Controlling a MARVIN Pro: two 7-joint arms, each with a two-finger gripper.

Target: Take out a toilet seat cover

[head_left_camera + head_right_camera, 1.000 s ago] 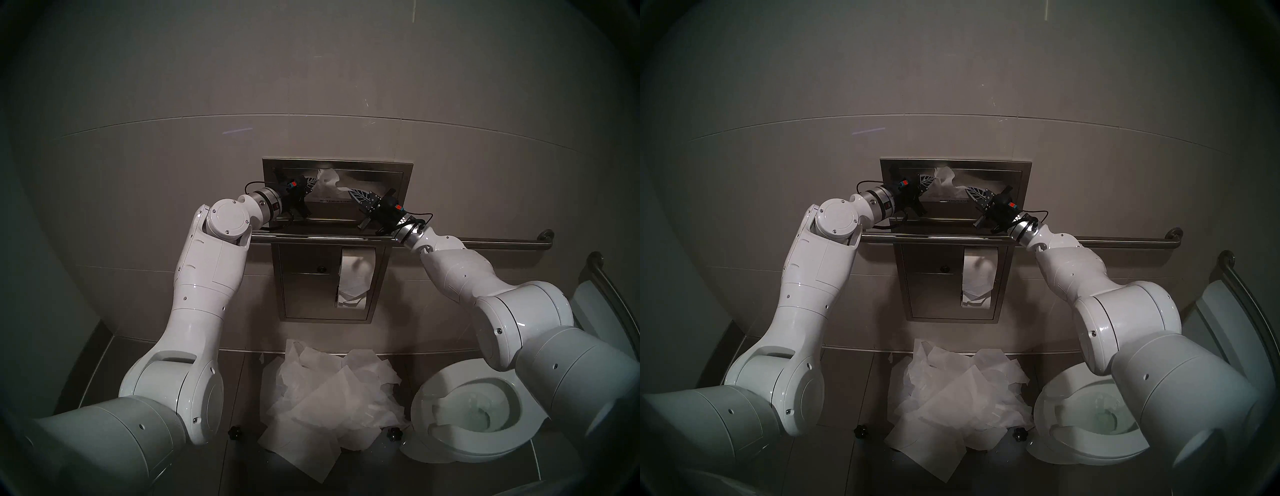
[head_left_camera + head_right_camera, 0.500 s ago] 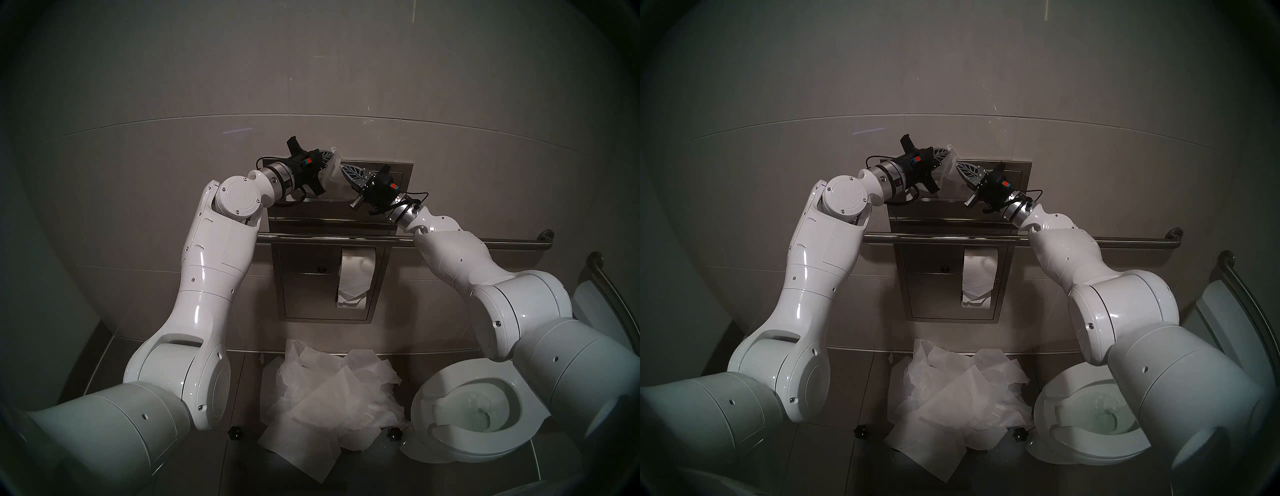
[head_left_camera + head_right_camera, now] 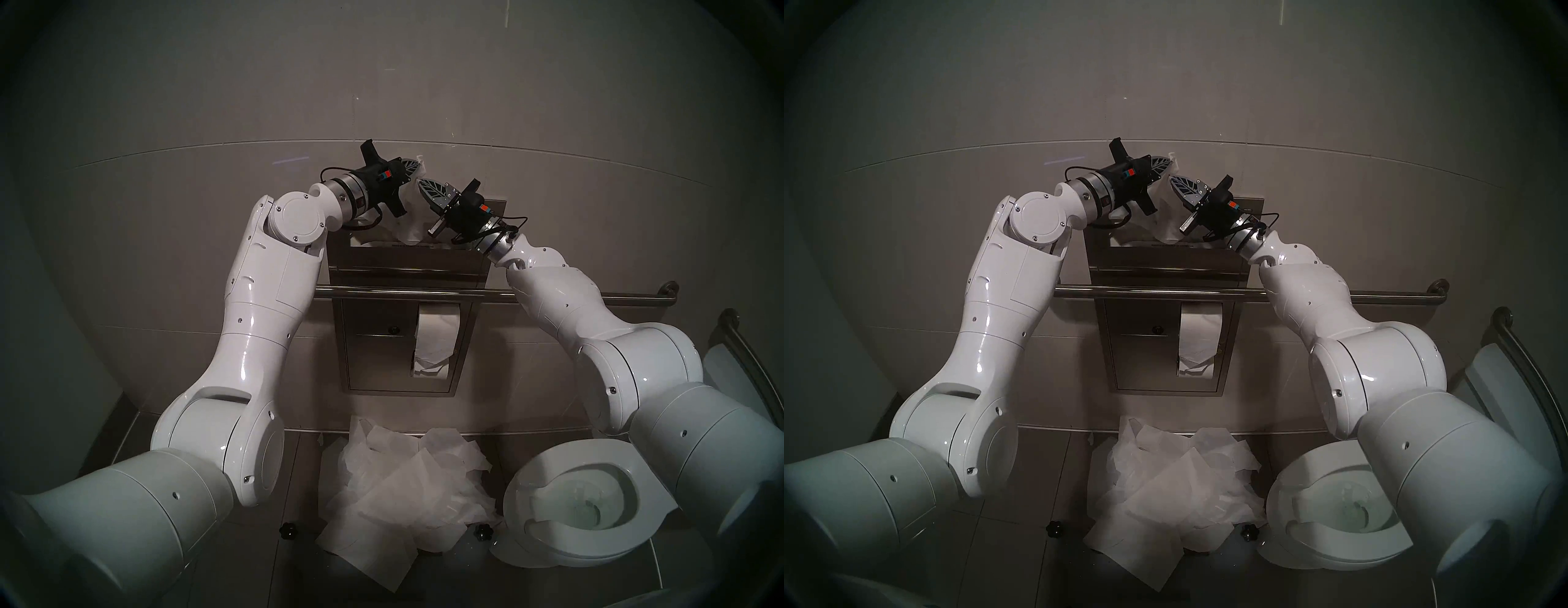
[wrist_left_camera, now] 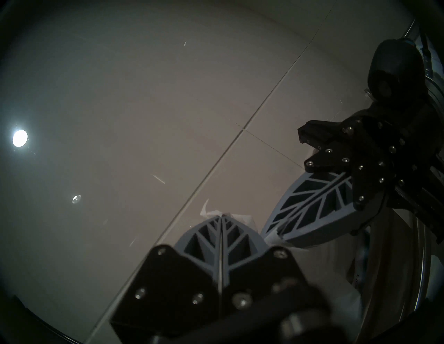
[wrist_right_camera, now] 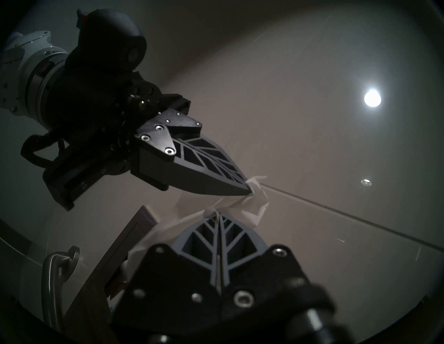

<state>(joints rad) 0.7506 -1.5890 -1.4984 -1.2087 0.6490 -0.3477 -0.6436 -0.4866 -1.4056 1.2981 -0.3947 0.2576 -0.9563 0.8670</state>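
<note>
Above the dispenser [image 3: 407,254], both grippers, left [image 3: 418,163] and right [image 3: 420,183], pinch the toilet seat cover [image 3: 409,220]; pull up evenly, slowly, avoid tearing.

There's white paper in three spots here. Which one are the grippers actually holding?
The toilet seat cover rising from the upper wall dispenser, pinched by both grippers. The toilet paper roll and floor heap lie untouched.

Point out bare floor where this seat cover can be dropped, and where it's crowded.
Bare tile lies left of the paper heap, between it and the left arm, around the black knob. Crowded: the heap fills the middle up to the toilet. Both the left gripper and the right gripper pinch the seat cover, trailing from the dispenser.
</note>
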